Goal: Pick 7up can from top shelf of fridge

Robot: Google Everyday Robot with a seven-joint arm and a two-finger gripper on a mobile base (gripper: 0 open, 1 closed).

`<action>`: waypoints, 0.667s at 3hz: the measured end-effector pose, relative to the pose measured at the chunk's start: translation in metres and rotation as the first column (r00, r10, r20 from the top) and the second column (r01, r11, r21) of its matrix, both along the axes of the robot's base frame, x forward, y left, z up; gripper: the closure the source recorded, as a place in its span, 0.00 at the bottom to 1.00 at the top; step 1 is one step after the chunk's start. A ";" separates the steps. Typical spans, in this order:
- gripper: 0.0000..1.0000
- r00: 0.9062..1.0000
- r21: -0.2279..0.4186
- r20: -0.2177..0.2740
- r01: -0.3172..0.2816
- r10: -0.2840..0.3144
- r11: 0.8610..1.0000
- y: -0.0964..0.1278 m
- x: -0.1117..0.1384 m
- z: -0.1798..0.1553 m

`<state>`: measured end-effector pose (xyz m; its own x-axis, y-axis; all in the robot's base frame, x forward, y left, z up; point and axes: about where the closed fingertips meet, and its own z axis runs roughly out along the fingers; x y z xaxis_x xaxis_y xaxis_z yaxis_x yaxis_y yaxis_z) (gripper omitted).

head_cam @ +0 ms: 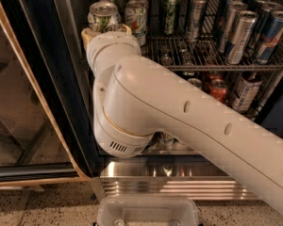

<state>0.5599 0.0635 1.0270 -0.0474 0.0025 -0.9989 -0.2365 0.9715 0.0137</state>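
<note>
Your claw [104,28] is at the left front corner of the top shelf [217,67], right at the base of the 7up can [103,14]. The bulky wrist hides where they meet, but the claw is clamped on the can. The can is held upright, lifted off that shelf, and its silver lid and upper body show just above the claw. A second pale can with green print [136,13] stands just beside it to the right.

Further right on the same rack you have tall dark cans [170,11], then silver-and-blue cans [240,34]. The white arm [188,117] runs from the claw down to the lower right and covers much of the racks below, where red cans [218,89] and a dark can [245,92] peek out.

The dark frame of the fridge [42,55] stands left of the claw, with the open glass door [19,102] beyond it. A clear plastic tray [148,213] sits on the speckled floor [37,208] below the ribbed steel base panel.
</note>
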 end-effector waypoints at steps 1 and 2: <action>1.00 1.000 0.008 -0.011 0.011 -0.011 1.000 -0.003 -0.006 0.000; 1.00 0.998 0.039 -0.055 0.018 -0.016 0.999 -0.003 0.000 -0.003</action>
<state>0.5595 0.0603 1.0242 -0.1019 0.0429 -0.9939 -0.2178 0.9739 0.0643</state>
